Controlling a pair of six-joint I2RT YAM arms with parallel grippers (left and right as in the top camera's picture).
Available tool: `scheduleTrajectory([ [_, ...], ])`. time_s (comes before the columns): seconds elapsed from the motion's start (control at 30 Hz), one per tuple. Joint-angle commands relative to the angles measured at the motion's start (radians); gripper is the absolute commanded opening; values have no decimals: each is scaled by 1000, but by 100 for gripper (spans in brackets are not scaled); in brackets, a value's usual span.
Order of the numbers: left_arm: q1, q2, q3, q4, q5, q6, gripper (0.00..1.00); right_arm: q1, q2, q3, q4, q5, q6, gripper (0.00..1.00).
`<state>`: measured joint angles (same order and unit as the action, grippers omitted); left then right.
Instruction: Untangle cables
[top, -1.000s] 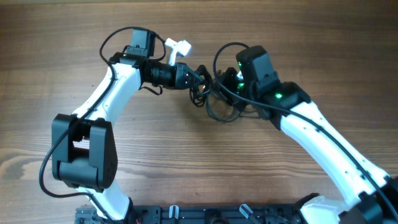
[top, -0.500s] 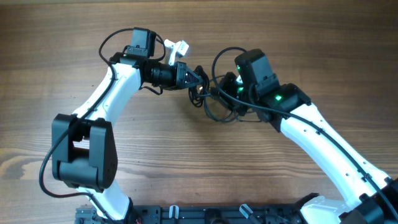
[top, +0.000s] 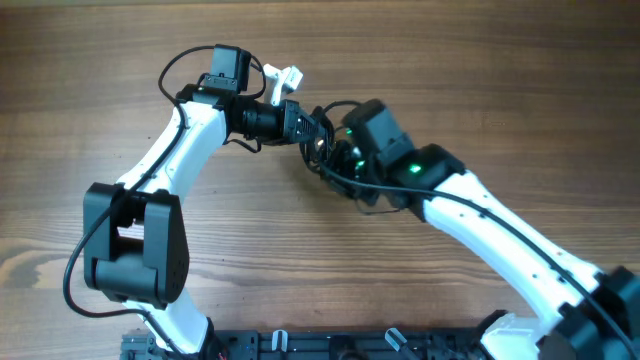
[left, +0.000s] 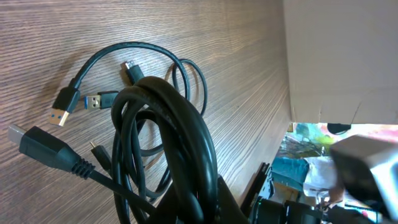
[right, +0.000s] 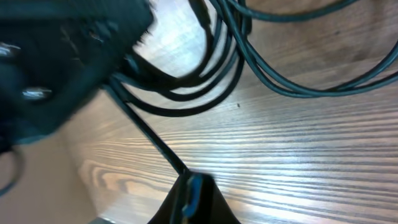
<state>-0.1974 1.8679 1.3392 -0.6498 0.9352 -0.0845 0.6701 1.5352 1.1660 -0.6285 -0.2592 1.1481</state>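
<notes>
Tangled thin black cables (left: 180, 118) over brown wooden table (left: 249, 68), mostly hidden overhead beneath both wrists. Clamped tight on the bundle: left gripper (top: 322, 135), fingers cut off. Pinched closed on one strand: right gripper (right: 189, 183), blurred.

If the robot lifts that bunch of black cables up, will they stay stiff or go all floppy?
Probably floppy: the cables curve in loose, bending loops. They will likely come up as one clump, since the loops cross through each other. The plug ends would probably dangle and swing, being free.
</notes>
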Motion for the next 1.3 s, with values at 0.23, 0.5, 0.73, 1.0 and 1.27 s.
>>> scheduleTrajectory([
  [0.23,12,-3,2,11,-10,1,4,118,204,4,-19,-4,90,14],
  [0.5,12,-3,2,11,-10,1,4,96,219,4,-19,26,82,34],
  [0.73,12,-3,2,11,-11,1,4,-36,219,4,-21,-93,53,37],
  [1.0,12,-3,1,11,-13,1,4,-142,219,4,-18,-169,-26,32],
  [1.27,12,-3,2,10,-13,2,4,-187,219,4,106,-270,-5,32],
])
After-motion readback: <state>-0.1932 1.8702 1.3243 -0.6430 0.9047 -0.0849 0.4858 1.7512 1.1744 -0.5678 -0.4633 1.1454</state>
